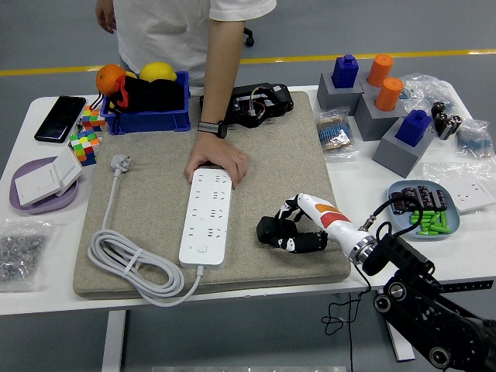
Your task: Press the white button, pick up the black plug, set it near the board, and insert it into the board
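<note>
While the right hand curled its fingers around the black plug on the mat, a firm, level grip seemed needed before lifting toward the board.

Mat: beige-grey, speckled. Table: white. Board: white, with white cable. Plug: black. Right hand: white shell with an orange-red patch, black joints. Bin: blue; orange and yellow fruit in it. Phone: black. Cubes: multicoloured squares. Plate: lilac. Blocks: grey, topped by blue and orange pegs. Shirt: white.
</note>
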Controlling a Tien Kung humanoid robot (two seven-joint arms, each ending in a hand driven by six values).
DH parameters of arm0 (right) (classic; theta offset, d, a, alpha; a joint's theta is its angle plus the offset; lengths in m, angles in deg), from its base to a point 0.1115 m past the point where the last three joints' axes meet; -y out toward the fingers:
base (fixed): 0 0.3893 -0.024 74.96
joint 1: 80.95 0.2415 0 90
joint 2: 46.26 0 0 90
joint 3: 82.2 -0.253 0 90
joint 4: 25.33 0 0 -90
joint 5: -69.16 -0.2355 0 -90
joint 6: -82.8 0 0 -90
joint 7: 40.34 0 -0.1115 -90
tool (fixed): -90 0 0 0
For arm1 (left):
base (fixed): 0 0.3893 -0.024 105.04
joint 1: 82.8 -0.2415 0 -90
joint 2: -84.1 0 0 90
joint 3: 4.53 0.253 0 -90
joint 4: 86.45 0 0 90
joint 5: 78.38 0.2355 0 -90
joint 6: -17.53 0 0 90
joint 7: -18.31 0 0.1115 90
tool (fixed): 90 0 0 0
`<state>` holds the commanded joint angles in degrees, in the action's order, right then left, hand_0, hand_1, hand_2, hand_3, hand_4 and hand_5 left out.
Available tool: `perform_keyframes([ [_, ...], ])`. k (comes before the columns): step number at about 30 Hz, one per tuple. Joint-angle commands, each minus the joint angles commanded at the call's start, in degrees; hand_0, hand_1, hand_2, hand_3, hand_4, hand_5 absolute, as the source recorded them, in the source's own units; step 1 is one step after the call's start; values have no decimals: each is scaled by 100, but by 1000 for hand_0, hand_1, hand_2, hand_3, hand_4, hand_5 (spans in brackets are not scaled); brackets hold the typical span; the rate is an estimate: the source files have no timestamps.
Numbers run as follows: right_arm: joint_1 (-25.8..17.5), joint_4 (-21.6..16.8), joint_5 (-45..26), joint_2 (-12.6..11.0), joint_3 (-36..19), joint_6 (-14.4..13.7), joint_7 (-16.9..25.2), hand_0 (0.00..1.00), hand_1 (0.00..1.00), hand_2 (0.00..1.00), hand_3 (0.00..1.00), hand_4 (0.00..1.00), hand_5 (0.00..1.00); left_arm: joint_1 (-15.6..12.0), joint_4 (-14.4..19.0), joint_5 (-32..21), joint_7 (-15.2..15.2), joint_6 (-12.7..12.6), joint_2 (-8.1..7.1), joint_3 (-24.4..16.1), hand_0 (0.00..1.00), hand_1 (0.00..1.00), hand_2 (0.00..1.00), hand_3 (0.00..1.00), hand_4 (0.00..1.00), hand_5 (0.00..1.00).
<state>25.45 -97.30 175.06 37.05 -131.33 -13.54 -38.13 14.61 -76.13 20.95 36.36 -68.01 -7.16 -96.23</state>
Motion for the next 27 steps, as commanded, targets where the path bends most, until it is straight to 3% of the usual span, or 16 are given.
perform_keyframes([
  [6,1,12,-68,-19,18,168,-79,481,582,572,442,875,61,13,0,-22,-8,-15,8,8,651,641,634,676,522,102],
  [15,-2,-3,-159,-22,33,91,6,511,605,589,492,870,63,14,0,-11,-11,-19,9,1,650,640,634,675,521,104],
  [16,-2,-4,-168,-23,32,83,11,469,554,562,457,874,58,14,0,-9,-11,-18,8,1,651,641,635,676,518,107],
  [21,-2,-3,-163,-27,36,78,17,469,554,562,457,874,58,21,0,-11,-13,-18,6,9,651,641,635,676,518,107],
  [22,-3,4,-166,-29,37,90,25,357,457,494,444,874,33,23,0,-9,-14,-20,6,6,650,640,635,676,517,109],
  [27,-13,14,-129,-34,41,88,67,357,457,494,444,874,33,23,0,-9,-14,-21,7,5,650,640,635,676,517,109],
])
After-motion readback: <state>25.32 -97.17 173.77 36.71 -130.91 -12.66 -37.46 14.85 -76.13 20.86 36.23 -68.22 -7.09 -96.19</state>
